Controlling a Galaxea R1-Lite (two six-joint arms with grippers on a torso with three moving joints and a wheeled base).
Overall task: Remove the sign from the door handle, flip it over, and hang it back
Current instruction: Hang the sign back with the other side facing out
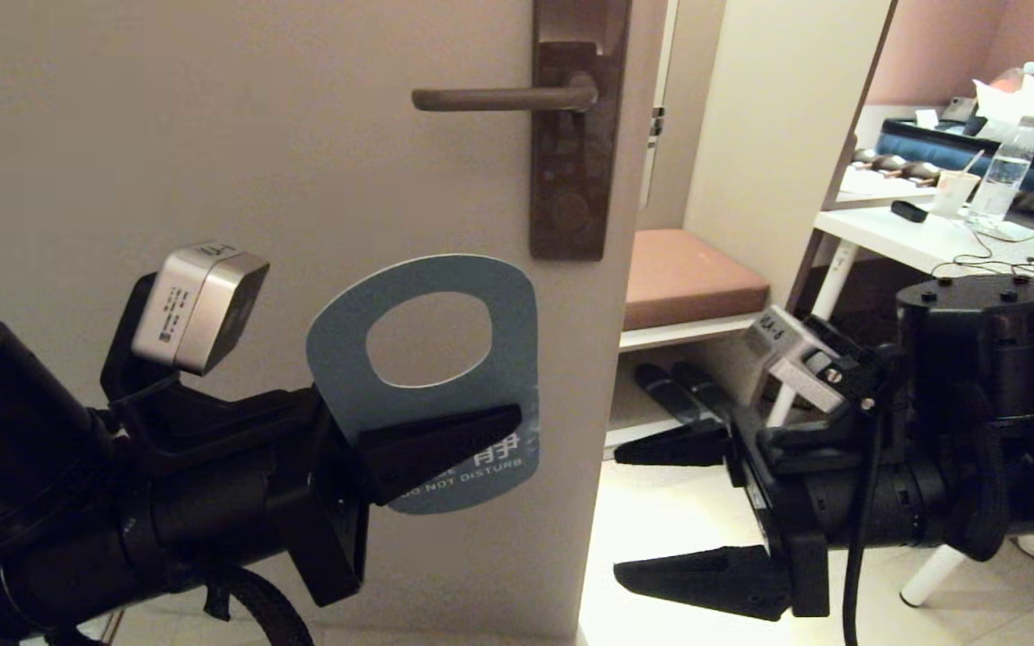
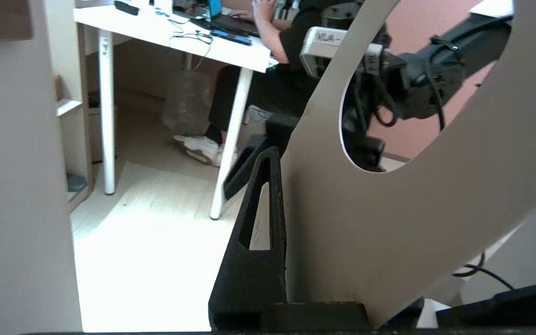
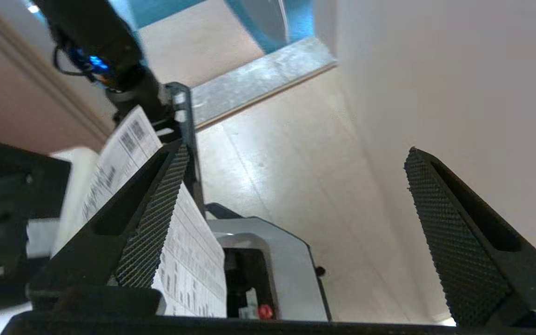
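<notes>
The sign [image 1: 432,377] is off the door handle [image 1: 499,97] and is held below it, in front of the door. Its grey-blue face with "DO NOT DISTURB" and its oval hole face the head view. My left gripper [image 1: 510,418] is shut on the sign's lower part; one black finger lies across the print and the other is hidden behind the card. In the left wrist view the sign's pale face [image 2: 389,232] stands against the finger [image 2: 263,209]. My right gripper [image 1: 617,511] hangs to the right, past the door edge, open and empty [image 3: 296,149].
The dark backplate [image 1: 575,135] sits by the door's edge. Beyond the door are a brown cushioned bench [image 1: 692,278], slippers [image 1: 679,390] under it, and a white desk [image 1: 948,238] with a water bottle [image 1: 1002,175]. A seated person [image 2: 268,70] is at the desk.
</notes>
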